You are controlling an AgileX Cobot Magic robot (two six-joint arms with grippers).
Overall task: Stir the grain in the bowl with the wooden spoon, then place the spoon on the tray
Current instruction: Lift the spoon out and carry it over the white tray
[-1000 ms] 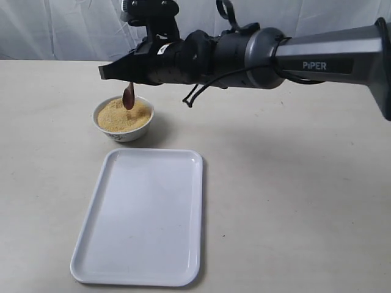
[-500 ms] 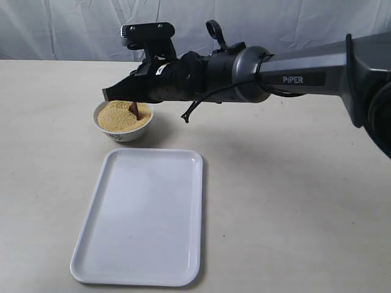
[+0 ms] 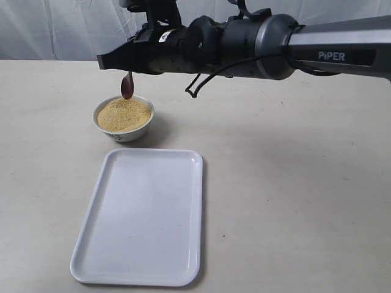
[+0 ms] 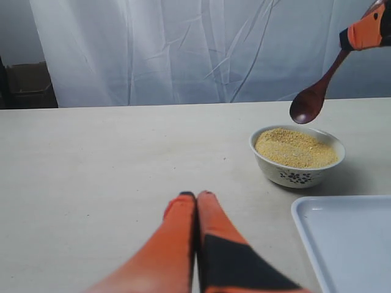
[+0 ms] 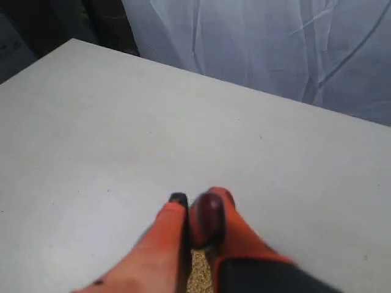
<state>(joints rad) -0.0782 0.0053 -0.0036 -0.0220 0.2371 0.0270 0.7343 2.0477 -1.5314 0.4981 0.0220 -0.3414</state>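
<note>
Wooden spoon (image 3: 127, 86) hangs scoop-down just above grain (image 3: 124, 115) in bowl (image 3: 125, 135), not touching, handle clenched by right gripper (image 3: 105, 61). Left gripper (image 4: 197, 199) pinched together, empty. Looks like the stirring step; next needs a dip into grain, or a swing over to tray (image 3: 143, 232) beside bowl

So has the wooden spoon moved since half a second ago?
Yes. The wooden spoon, held in the right gripper, has risen: its scoop was dipped in the grain and now hangs clear above the bowl.
</note>
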